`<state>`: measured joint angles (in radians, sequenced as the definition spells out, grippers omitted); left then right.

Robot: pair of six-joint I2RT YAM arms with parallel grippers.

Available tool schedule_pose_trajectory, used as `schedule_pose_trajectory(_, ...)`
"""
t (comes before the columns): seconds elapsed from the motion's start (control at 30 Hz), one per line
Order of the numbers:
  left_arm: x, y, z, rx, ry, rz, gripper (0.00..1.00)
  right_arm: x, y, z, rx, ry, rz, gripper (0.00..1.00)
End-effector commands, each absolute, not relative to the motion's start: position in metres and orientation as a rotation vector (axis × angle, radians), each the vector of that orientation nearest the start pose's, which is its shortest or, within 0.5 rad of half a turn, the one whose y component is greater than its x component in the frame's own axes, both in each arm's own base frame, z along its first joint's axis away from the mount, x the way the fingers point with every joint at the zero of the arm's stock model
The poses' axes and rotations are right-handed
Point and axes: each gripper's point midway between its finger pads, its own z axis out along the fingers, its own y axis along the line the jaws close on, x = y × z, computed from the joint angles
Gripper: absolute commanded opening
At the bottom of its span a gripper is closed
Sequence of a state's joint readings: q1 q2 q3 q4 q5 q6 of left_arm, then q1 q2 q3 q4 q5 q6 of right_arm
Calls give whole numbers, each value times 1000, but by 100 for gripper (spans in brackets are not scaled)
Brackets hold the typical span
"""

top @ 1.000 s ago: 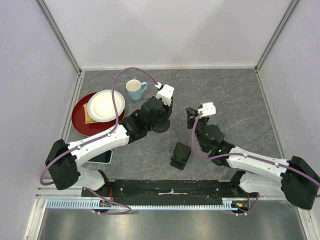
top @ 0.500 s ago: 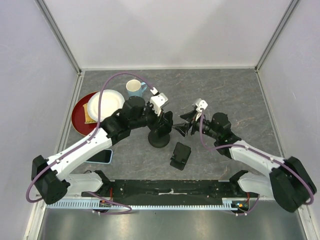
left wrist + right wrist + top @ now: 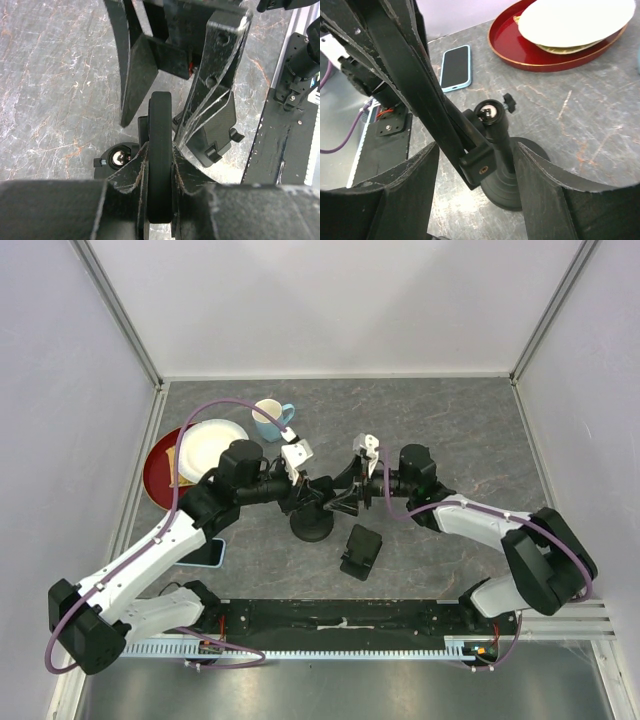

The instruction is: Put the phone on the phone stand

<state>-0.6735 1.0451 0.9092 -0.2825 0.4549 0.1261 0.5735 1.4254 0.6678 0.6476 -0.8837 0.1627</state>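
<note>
The left tool (image 3: 160, 150) is clamped tight on the phone stand's (image 3: 311, 525) upper bracket. The right tool (image 3: 476, 170) gapes open astride its neck. The phone (image 3: 456, 67) lies flat on the counter (image 3: 450, 430), near left.

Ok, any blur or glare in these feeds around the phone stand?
Top external: sharp, evenly lit, no harsh glare. Left wrist: left fingers dark and soft near the lens, table crisp. Right wrist: right fingers dark and slightly soft, bright glint on the ball of the phone stand.
</note>
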Motion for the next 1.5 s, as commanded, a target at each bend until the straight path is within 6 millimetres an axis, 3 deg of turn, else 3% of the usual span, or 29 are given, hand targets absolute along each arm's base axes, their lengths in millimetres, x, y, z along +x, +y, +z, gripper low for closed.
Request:
schedule_pose_trajectory(0.0, 218, -278, 279, 1100, 1499, -845, 2, 228, 338, 198, -1132, 1387, 1320, 66)
schedule_pose_trajectory(0.07, 217, -278, 281, 1098, 1488, -852, 2, 224, 343, 196, -1148, 1388, 1332, 63)
schedule_pose_trajectory(0.17, 218, -276, 282, 1087, 1484, -855, 2, 225, 347, 196, -1135, 1385, 1319, 49)
schedule_pose_trajectory(0.2, 217, -276, 283, 1087, 1481, -859, 2, 228, 347, 196, -1118, 1394, 1303, 38)
schedule_pose_trajectory(0.4, 222, -274, 278, 1068, 1502, -837, 2, 236, 346, 208, -989, 1390, 1239, 0)
schedule_pose_trajectory(0.5, 232, -271, 276, 1015, 1535, -797, 2, 247, 344, 214, -830, 1424, 1139, 0)
schedule_pose_trajectory(0.53, 234, -270, 276, 1005, 1534, -791, 2, 236, 352, 216, -821, 1413, 1133, 0)
schedule_pose_trajectory(0.57, 235, -270, 276, 997, 1535, -786, 2, 253, 344, 216, -691, 1460, 1006, 0)
schedule_pose_trajectory(0.63, 236, -269, 275, 975, 1545, -787, 2, 249, 346, 219, -597, 1472, 935, 0)
schedule_pose_trajectory(0.7, 238, -270, 276, 963, 1546, -788, 2, 261, 322, 219, -408, 1479, 826, 0)
schedule_pose_trajectory(0.8, 241, -270, 273, 948, 1561, -786, 2, 257, 310, 220, -330, 1479, 749, 0)
schedule_pose_trajectory(0.93, 237, -275, 272, 963, 1564, -826, 2, 250, 325, 227, -395, 1470, 765, 0)
schedule_pose_trajectory(1.07, 235, -276, 272, 976, 1557, -837, 2, 233, 350, 221, -595, 1475, 831, 0)
schedule_pose_trajectory(1.1, 234, -276, 270, 984, 1561, -836, 2, 230, 353, 221, -623, 1477, 837, 4)
schedule_pose_trajectory(1.13, 234, -276, 271, 989, 1559, -835, 2, 226, 356, 220, -653, 1478, 856, 15)
schedule_pose_trajectory(1.2, 233, -275, 269, 1005, 1561, -831, 2, 223, 351, 215, -673, 1509, 839, 55)
schedule_pose_trajectory(1.23, 232, -275, 267, 1012, 1568, -830, 2, 220, 347, 208, -698, 1520, 851, 62)
schedule_pose_trajectory(1.3, 231, -275, 267, 1021, 1560, -828, 2, 218, 336, 211, -700, 1526, 878, 69)
schedule_pose_trajectory(1.33, 231, -275, 268, 1024, 1557, -830, 2, 227, 322, 206, -682, 1543, 879, 71)
schedule_pose_trajectory(1.37, 230, -275, 267, 1026, 1558, -833, 2, 222, 318, 212, -680, 1539, 954, 72)
schedule_pose_trajectory(1.43, 229, -275, 269, 1029, 1551, -838, 2, 239, 294, 209, -616, 1563, 952, 74)
schedule_pose_trajectory(1.47, 228, -275, 270, 1032, 1547, -840, 2, 235, 291, 217, -625, 1537, 993, 75)
